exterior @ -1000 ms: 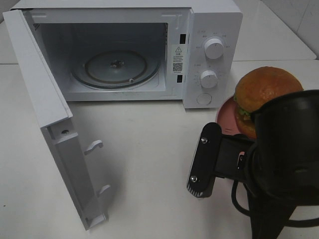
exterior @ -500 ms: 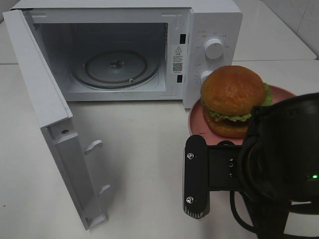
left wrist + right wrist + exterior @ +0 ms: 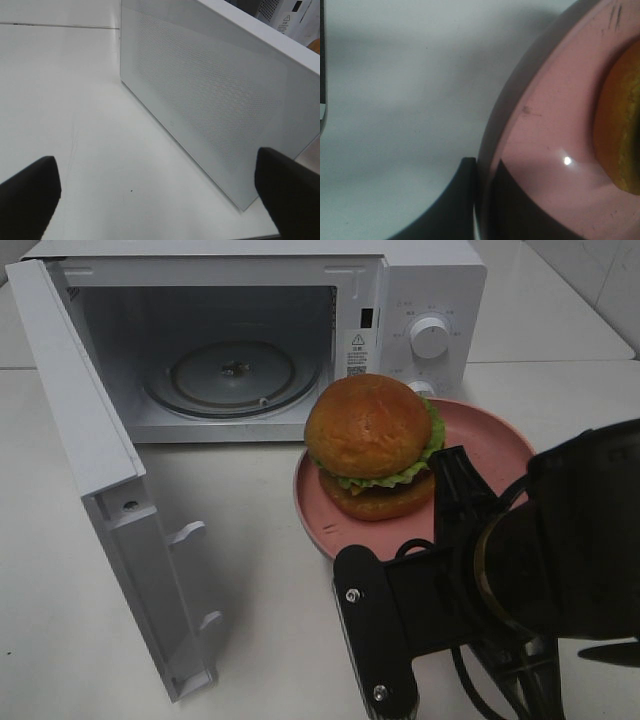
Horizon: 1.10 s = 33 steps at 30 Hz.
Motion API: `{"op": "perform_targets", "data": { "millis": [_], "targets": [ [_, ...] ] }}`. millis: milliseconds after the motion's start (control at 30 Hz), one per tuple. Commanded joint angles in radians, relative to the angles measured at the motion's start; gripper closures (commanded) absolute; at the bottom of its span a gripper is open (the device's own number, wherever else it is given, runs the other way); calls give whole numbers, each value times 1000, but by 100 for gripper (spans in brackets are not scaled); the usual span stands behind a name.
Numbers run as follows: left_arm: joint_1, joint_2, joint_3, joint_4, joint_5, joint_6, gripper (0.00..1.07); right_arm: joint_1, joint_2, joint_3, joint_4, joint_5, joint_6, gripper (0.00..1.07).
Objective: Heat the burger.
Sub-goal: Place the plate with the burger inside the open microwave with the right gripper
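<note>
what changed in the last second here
The right end effector, shut on the pink plate at its rim, carried the plate and the burger on it leftward in the exterior view, to the front of the open microwave. Nothing was grasped or released. The microwave, its door swung open, and the glass turntable stayed put.

we see our right gripper [image 3: 481,172] clamped on the rim of the pink plate [image 3: 550,100], one dark finger outside the rim, the other on its inner face. the burger [image 3: 622,120] shows only as a blurred golden-brown edge on the plate. the pale worktop [image 3: 395,100] lies beside it.
</note>
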Motion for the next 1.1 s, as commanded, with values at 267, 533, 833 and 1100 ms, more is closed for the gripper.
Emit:
{"op": "perform_targets", "data": {
  "millis": [267, 533, 833, 1100],
  "targets": [
    [5, -14, 2, -3, -5, -1, 9, 2, -11, 0, -62, -79, -221, 107],
    [5, -14, 2, -3, -5, -1, 9, -10, -5, 0, -9, -79, -174, 106],
    [5, -14, 2, -1, -5, -1, 9, -80, 20, -28, 15, -99, -267, 106],
    [5, -14, 2, 1, -5, 0, 9, -102, 96, -107, 36, -170, -334, 106]
  ]
}}
